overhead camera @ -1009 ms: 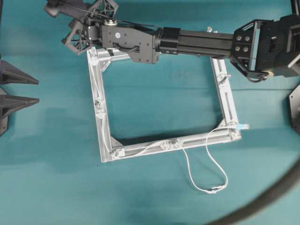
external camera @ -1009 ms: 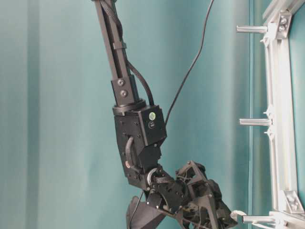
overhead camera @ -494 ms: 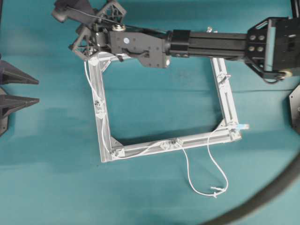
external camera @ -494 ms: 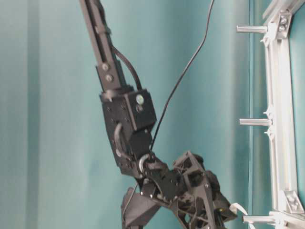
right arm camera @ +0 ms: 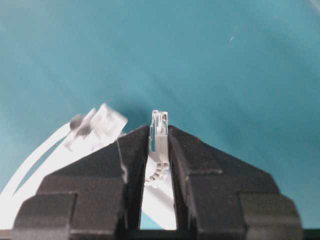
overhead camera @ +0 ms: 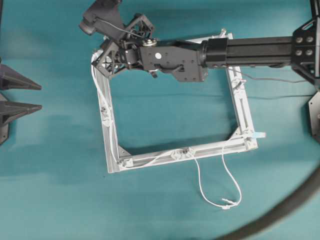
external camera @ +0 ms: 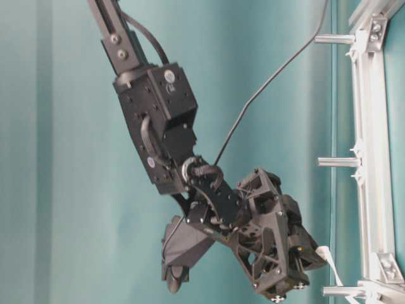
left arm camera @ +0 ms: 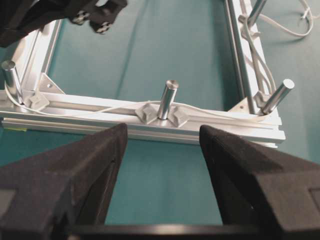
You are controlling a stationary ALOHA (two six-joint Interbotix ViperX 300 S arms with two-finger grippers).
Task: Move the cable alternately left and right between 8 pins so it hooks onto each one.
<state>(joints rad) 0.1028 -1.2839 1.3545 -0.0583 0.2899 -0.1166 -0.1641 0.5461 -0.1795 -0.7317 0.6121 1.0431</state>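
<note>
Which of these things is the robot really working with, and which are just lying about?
In the job:
cable, its plug pinched in the right gripper
pins on the frame

Not in use:
left gripper, waiting open
dark hose
teal cloth

R arm (overhead camera: pixel 175 57) swung right — cable (overhead camera: pixel 93 75) end still held near frame's (overhead camera: pixel 112 145) top-left corner.

The left gripper (left arm camera: pixel 162 175) is hovering with jaws wide apart before the frame (left arm camera: pixel 100 127). The cable (left arm camera: pixel 110 110) is running along the near bar, passing the middle pin (left arm camera: pixel 167 99) and bending round the right pin (left arm camera: pixel 277 96). The right gripper (left arm camera: pixel 97 20) is showing at top left.
</note>
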